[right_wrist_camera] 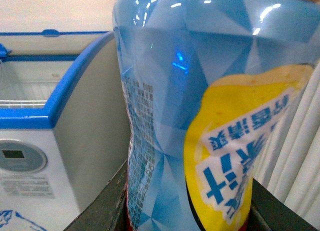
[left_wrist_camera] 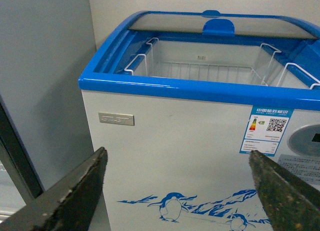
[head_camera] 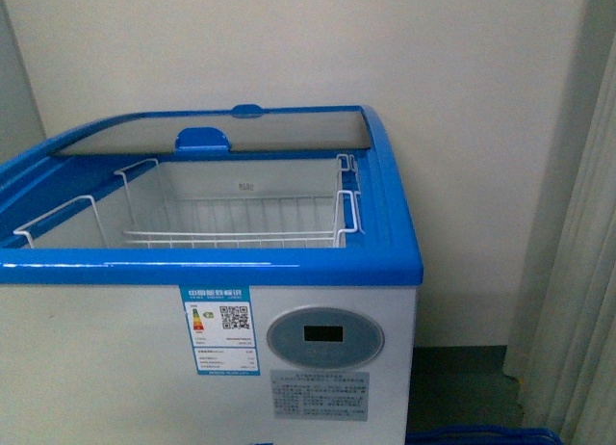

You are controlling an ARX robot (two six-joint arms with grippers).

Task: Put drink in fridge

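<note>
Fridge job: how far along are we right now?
Done: the fridge lid is slid back, and the wire basket inside holds nothing visible. In hand: the right pincer grips the blue drink bottle beside the fridge. The left pincer is open. Left: lift the bottle over the blue rim and release.

The blue-wrapped plastic drink bottle with yellow label (right_wrist_camera: pixel 200 116) fills the right wrist view, its top and base cut off. The right gripper's dark fingers (right_wrist_camera: pixel 107 208) show on both sides of it. Small print on the white chest fridge's energy sticker (head_camera: pixel 221 331) is illegible.
</note>
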